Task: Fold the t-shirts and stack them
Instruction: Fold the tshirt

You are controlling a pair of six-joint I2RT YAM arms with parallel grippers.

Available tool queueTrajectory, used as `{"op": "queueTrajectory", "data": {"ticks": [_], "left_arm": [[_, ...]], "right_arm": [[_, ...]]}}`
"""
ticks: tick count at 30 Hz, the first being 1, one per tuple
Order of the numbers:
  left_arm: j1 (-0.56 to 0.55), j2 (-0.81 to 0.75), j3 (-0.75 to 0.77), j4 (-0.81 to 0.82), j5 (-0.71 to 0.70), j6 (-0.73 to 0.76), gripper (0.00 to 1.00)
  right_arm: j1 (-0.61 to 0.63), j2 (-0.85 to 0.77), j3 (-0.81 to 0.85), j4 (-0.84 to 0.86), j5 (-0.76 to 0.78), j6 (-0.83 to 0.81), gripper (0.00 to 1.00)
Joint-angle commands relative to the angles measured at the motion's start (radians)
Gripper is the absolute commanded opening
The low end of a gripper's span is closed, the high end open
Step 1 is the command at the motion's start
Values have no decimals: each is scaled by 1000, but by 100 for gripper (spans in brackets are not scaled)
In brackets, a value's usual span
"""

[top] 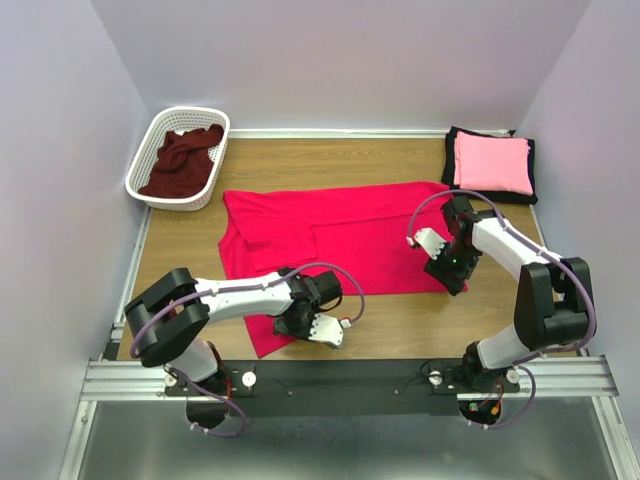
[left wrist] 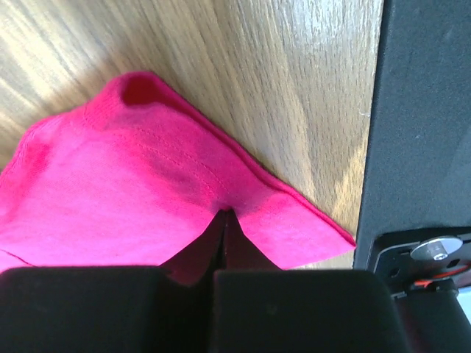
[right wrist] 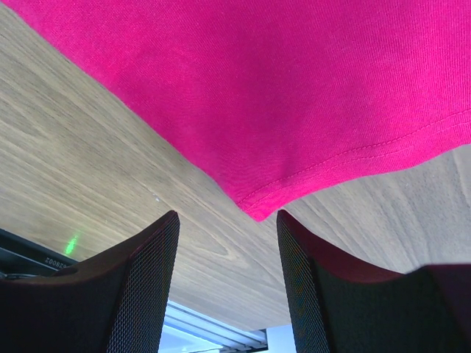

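Observation:
The crimson-red t-shirt [top: 330, 240] lies spread across the middle of the table. My left gripper [top: 300, 322] is shut over its near-left corner; the left wrist view shows the fabric [left wrist: 147, 191] beneath the closed, empty fingers. My right gripper [top: 447, 272] is open at the shirt's near-right corner; in the right wrist view that corner [right wrist: 257, 209] lies on the wood just ahead of the gap between the fingers [right wrist: 147, 279], untouched. The pink t-shirt [top: 492, 162] lies folded on the folded black t-shirt [top: 450, 150] at the back right. The maroon t-shirt [top: 183, 160] is bunched in the basket.
The white lattice basket [top: 150, 135] stands at the back left corner. The black base rail [top: 350, 375] runs along the near edge, close to my left gripper. Bare wood [top: 420, 320] shows between the shirt and the rail.

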State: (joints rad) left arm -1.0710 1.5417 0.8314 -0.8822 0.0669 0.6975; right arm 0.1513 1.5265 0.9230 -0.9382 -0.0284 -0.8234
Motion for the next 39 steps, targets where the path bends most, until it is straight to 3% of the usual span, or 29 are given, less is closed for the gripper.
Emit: {"op": "queueTrajectory", "data": {"ticks": [1, 3, 5, 6, 8, 15, 23, 31, 34, 35, 39], "left_arm": [[14, -48, -34, 72, 65, 0, 0], [25, -55, -32, 69, 60, -7, 3], [28, -60, -12, 49, 70, -13, 24], [29, -75, 17, 28, 76, -19, 41], [29, -100, 49, 8, 89, -47, 46], [23, -89, 72, -24, 123, -93, 55], [-27, -20, 29, 51, 34, -182, 61], [-53, 47, -9, 104, 33, -188, 61], [-55, 60, -6, 118, 25, -190, 48], [-53, 57, -6, 123, 25, -187, 36], [-50, 26, -8, 100, 11, -167, 11]], "right_arm": [[5, -19, 14, -2, -11, -20, 63], [7, -11, 22, -5, -19, -14, 63], [7, 0, 33, -8, -22, -13, 63], [7, 0, 40, -11, -24, -11, 63], [7, 0, 46, -17, -24, -13, 63], [7, 1, 53, -27, -18, -8, 63], [7, 9, 51, -27, -15, -3, 63], [7, 11, 34, -19, -13, 0, 63], [7, 0, 25, -16, -8, -6, 63], [7, -6, 24, -16, -5, -11, 63], [4, -20, 14, -13, 2, -26, 63]]}}
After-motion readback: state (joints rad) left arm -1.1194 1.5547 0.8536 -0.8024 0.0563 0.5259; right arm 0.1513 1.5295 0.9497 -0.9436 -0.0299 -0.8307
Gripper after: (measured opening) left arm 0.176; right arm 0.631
